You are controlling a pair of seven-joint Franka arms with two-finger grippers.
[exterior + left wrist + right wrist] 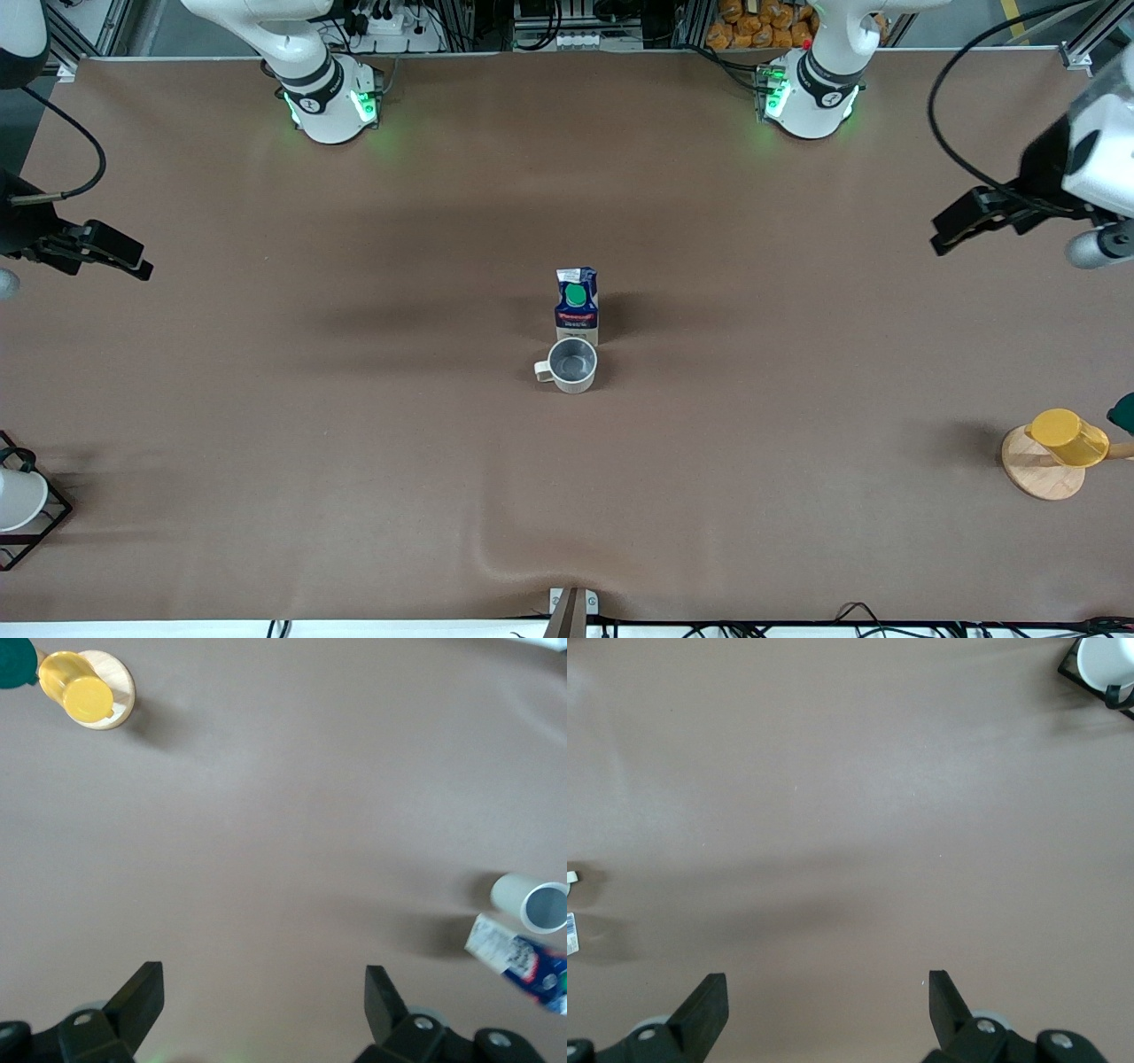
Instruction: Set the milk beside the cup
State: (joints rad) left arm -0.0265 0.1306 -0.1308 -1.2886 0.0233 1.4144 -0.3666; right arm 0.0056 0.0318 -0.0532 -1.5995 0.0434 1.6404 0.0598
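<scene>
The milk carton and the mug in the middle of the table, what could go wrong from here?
The milk stands upright right beside the cup; whether they touch is unclear, so any nudge could tip it. Both grippers, left and right, hang open over bare table at their own ends, so another reach risks disturbing the pair.

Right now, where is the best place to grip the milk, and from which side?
Grip the milk low on its flat pale sides, probably coming from above or from the bases' side. It stands upright, and the cup sits close against its camera-facing side, blocking that approach.

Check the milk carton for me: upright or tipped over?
Upright. The milk stands on its base, green cap facing the front camera, right beside the cup.
</scene>
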